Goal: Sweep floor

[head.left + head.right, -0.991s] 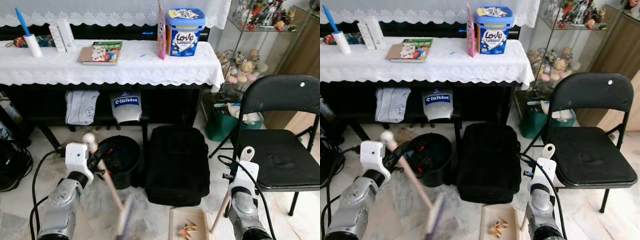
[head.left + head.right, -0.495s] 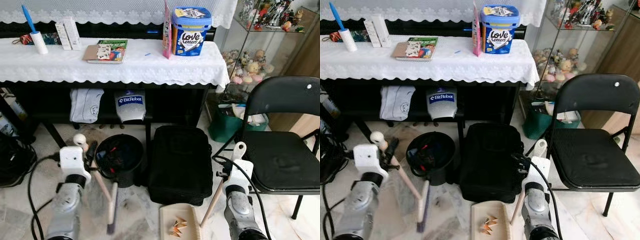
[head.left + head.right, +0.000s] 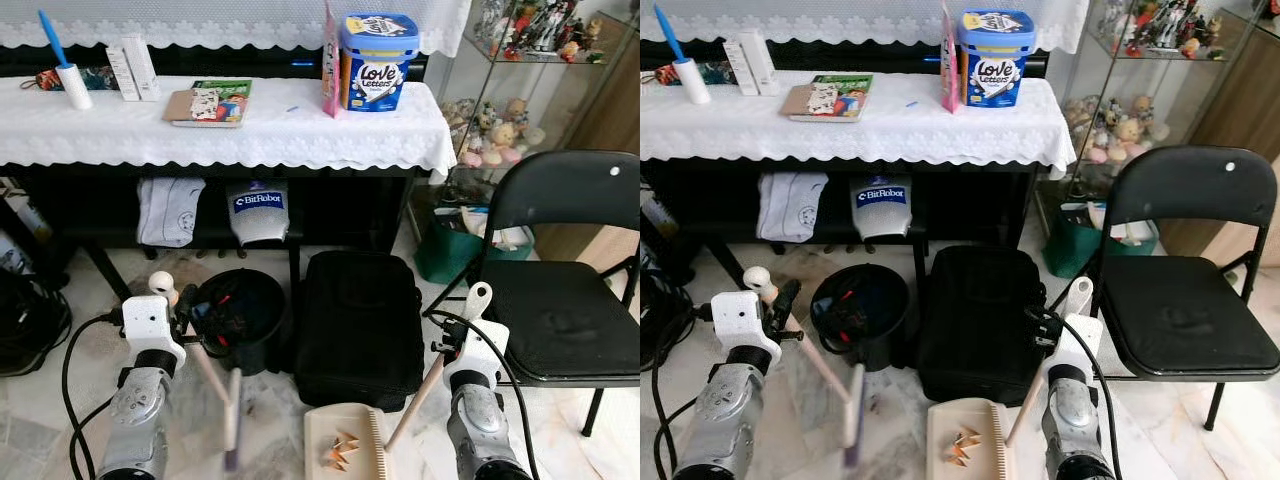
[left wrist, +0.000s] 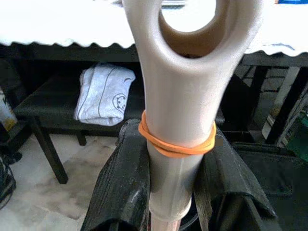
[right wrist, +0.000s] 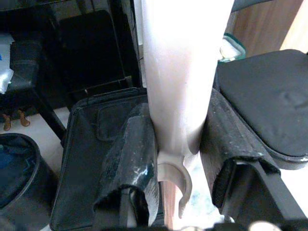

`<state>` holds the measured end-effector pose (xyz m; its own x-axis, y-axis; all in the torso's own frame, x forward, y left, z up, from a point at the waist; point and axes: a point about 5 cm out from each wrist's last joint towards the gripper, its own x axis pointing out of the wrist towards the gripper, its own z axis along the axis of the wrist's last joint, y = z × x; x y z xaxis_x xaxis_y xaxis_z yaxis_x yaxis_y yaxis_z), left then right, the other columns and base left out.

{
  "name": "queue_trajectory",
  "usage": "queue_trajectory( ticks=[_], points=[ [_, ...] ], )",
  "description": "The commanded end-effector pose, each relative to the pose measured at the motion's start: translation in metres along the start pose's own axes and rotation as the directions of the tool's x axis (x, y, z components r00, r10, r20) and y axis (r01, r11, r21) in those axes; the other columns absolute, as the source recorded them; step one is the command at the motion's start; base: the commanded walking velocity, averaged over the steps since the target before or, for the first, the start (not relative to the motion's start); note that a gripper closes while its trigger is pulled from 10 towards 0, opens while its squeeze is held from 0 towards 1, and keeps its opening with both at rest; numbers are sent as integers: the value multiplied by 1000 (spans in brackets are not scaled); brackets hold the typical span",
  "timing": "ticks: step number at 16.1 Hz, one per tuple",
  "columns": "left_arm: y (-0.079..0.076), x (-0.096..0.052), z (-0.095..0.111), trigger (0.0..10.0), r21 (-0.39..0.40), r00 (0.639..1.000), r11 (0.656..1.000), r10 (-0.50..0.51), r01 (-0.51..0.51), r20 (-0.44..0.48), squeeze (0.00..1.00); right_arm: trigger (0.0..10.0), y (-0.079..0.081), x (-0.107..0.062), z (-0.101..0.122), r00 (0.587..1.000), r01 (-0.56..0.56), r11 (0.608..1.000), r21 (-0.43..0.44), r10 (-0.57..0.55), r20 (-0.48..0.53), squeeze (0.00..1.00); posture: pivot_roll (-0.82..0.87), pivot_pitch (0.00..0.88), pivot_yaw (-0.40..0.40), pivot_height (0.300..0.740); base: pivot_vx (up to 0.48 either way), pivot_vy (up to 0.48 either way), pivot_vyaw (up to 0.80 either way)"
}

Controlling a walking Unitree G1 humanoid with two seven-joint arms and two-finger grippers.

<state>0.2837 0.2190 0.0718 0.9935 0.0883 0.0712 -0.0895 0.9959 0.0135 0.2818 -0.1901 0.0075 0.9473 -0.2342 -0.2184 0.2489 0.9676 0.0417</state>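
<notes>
Standing at 12 o'clock, the table (image 3: 250,135) has barely shifted; the dustpan (image 3: 345,450) at 6 o'clock slid slightly leftward, its front edge cut off. The left pincer (image 4: 166,168) clamps the blurred broom (image 3: 232,415); the right pincer (image 5: 180,149) grips the dustpan handle (image 3: 425,390)

Pale marble floor (image 3: 40,410), stained in places. Bench (image 3: 250,130) under a white lace cloth along the back, dark shelf beneath holding folded cloth items. Black folding chair (image 3: 570,300) at right. Glass cabinet (image 3: 520,60) of figurines in the corner. Even daylight.
</notes>
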Motion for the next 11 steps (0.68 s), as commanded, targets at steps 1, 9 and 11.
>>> queue_trajectory(
  ticks=[1,9,11],
  points=[
    [0,5,8,10000,-8,999,1000,9,-9,39,0,10000,-2,4,14,997,2,1000,2,-3,79,0,-33,0,-18,740,0,0,0],
    [-3,7,5,10000,16,999,1000,-13,12,46,0,10000,1,5,20,991,-44,997,-64,52,127,0,-31,0,-24,740,0,0,488],
    [-3,8,5,10000,17,999,1000,-14,13,47,0,10000,2,6,22,989,-48,997,-65,57,134,0,-31,0,-27,740,0,0,781]
  ],
)
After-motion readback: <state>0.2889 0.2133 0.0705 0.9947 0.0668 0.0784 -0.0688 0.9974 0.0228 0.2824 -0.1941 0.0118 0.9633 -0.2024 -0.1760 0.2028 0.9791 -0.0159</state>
